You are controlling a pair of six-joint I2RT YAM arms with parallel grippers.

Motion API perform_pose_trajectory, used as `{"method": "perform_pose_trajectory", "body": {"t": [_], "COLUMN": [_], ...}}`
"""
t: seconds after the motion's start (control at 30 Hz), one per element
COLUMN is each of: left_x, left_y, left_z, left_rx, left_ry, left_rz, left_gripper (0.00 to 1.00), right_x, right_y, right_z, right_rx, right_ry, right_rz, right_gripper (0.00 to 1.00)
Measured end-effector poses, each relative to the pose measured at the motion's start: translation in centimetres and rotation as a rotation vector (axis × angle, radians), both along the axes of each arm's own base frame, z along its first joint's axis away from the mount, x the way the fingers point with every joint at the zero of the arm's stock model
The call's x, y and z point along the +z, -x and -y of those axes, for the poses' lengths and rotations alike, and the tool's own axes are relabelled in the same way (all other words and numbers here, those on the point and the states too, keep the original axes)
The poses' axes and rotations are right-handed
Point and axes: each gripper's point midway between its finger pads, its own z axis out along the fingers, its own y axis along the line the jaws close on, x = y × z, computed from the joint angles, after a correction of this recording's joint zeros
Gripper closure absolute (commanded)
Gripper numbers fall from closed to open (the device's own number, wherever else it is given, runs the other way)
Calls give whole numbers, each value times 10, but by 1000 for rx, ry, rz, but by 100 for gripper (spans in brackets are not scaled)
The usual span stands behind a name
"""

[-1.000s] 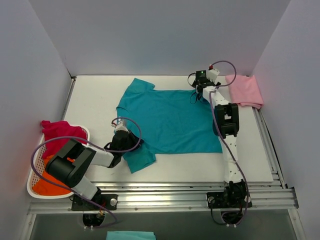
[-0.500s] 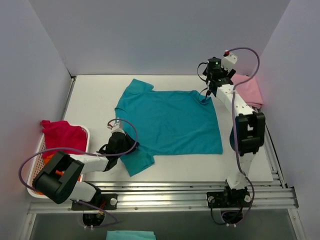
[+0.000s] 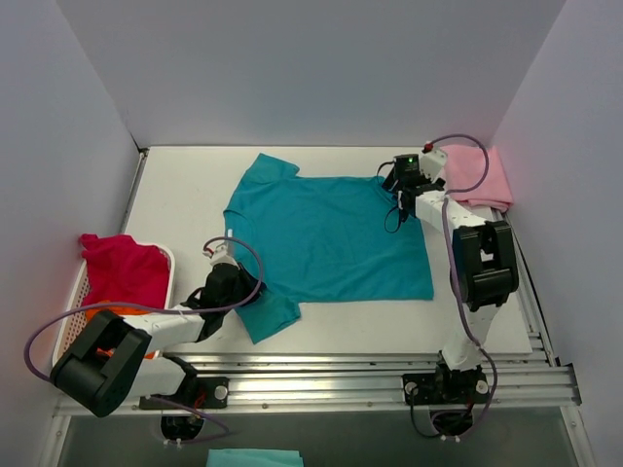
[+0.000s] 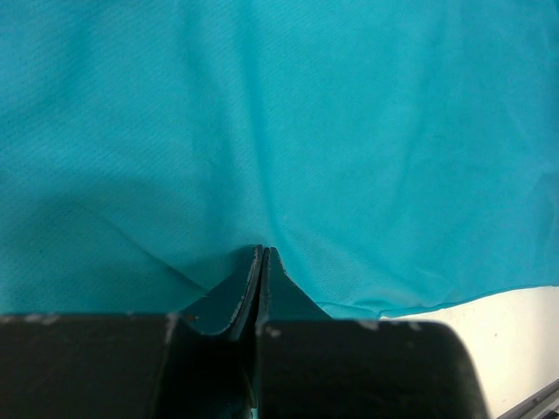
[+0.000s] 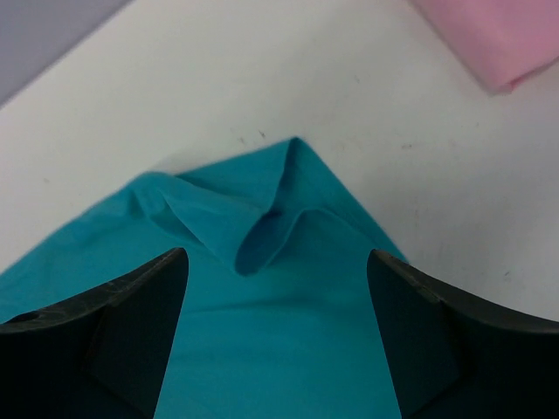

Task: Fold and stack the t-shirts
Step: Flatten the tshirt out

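The teal soft-fabric short-sleeved t-shirt (image 3: 331,238) lies flat mid-counter (image 3: 175,195). The left gripper (image 4: 259,262) is clenched on its 8 o'clock sleeve. The right gripper (image 5: 275,257), jaws released, hovers above its 1 o'clock corner.

Top external: we look down from high above the near edge of the counter (image 3: 175,195), facing the back wall (image 3: 311,68). This is the farthest view, with the whole surface in frame.

Left wrist: we sit very close behind the left hand (image 4: 260,255), facing along it onto the teal t-shirt (image 4: 279,122), which nearly fills the frame.

Right wrist: close, tilted down past the right hand (image 5: 277,262) at a shirt corner, bare counter and the edge of the pink t-shirt (image 5: 493,35).

All three views share the teal t-shirt.
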Motion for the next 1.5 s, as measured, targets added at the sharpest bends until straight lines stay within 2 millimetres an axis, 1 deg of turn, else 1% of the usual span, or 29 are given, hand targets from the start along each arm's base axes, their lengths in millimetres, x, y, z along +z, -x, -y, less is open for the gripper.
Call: {"method": "perform_pose_trajectory", "body": {"t": [0.07, 0.13, 0.23, 0.4, 0.5, 0.63, 0.73, 0.8, 0.87, 1.1, 1.33, 1.43, 1.5], "left_x": [-4, -6, -6, -12, -13, -13, -13, -13, -13, -13, -13, -13, -13], "left_y": [3, 4, 4, 5, 3, -1, -4, -6, -8, -15, -17, -17, -18], "left_z": [-2, -3, -3, -4, -2, 0, 2, 3, 4, 9, 11, 11, 11], "left_rx": [1, 1, 2, 3, 4, 5, 5, 5, 5, 1, -1, -1, -1], "left_ry": [-6, -10, -11, -21, -16, -9, -4, 0, 2, 16, 21, 21, 21], "left_rz": [-10, -16, -17, -32, -28, -17, -9, -4, 1, 18, 24, 24, 24], "left_gripper": [98, 98, 98, 98, 98, 98, 98, 98, 98, 98, 98, 98, 98], "right_x": [-26, -38, -42, -42, -52, -68, -76, -74, -70, -52, -49, -50, -52], "right_y": [4, 4, 2, -16, -22, -25, -25, -27, -30, -42, -44, -43, -44], "right_z": [-4, -8, -12, -19, -22, -25, -26, -27, -27, -30, -30, -30, -30], "right_rx": [15, 28, 41, 50, 55, 58, 61, 63, 65, 69, 71, 72, 72], "right_ry": [-13, -26, -42, -66, -76, -82, -86, -88, -91, -95, -93, -92, -89], "right_rz": [-54, -78, -80, -50, -57, -82, -95, -93, -81, -39, -34, -39, -42], "right_gripper": [20, 20, 20, 21, 22, 25, 33, 42, 46, 46, 46, 57, 70]}}
